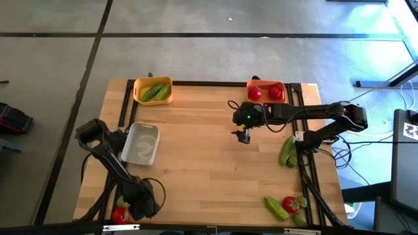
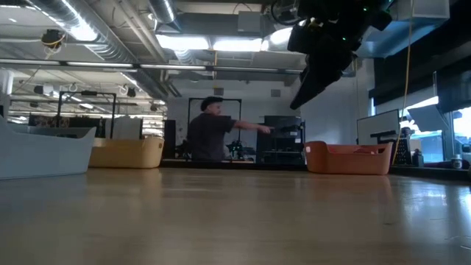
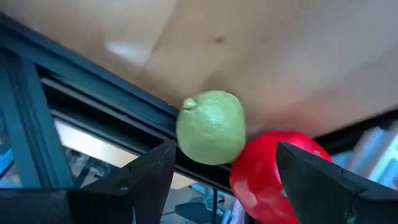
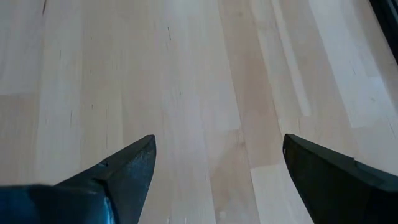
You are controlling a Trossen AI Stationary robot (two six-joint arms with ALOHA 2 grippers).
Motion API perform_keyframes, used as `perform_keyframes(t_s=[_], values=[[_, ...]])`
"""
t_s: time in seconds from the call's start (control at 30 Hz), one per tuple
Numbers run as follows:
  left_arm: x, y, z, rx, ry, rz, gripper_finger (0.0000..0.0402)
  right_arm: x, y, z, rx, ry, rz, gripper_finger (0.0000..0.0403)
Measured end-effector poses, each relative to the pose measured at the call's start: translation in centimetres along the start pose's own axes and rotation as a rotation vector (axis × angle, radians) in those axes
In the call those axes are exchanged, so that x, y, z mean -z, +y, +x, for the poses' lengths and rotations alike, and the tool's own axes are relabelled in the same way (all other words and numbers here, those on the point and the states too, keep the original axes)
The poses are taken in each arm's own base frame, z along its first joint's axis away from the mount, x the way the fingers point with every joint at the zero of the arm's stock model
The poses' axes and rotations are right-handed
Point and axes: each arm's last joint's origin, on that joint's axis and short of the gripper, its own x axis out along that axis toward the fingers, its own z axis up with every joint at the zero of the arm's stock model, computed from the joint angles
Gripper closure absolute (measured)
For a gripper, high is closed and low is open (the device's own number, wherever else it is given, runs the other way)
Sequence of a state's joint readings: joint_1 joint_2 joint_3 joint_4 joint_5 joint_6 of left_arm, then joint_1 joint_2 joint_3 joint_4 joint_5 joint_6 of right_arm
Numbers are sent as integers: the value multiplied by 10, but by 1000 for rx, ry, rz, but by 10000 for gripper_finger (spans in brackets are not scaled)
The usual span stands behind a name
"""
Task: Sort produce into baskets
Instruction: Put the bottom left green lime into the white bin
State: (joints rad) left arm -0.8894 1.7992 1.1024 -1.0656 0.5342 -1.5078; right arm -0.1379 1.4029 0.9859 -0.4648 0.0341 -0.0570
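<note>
Only from the left wrist: small round green lime-like piece [image 3: 211,127] touching round red tomato-like piece [image 3: 273,177], just ahead of the spread, empty left pincer [image 3: 224,186] at the wooden worktop [image 1: 209,170] edge. Overhead: right pincer [image 1: 244,136] wide open, empty, near the orange plastic bin [image 1: 266,91].

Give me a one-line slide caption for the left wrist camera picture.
Left hand, open, hovers at the table edge over a round green piece and a red piece lying side by side.
</note>
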Motion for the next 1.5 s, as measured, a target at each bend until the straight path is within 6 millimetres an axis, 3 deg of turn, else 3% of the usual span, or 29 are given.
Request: perform_keyframes(t_s=[0.5,0.7,1.1,1.5], values=[[-3,-7,22,-83,-15,72,131,0,0,0,0,1,-1,64],[-2,-8,27,-104,-23,136,164,0,0,0,0,0,-1,64],[-5,-7,26,-114,-49,185,250,0,0,0,0,0,-1,64],[-8,1,4,-66,-95,181,254,0,0,0,0,-1,-3,64]])
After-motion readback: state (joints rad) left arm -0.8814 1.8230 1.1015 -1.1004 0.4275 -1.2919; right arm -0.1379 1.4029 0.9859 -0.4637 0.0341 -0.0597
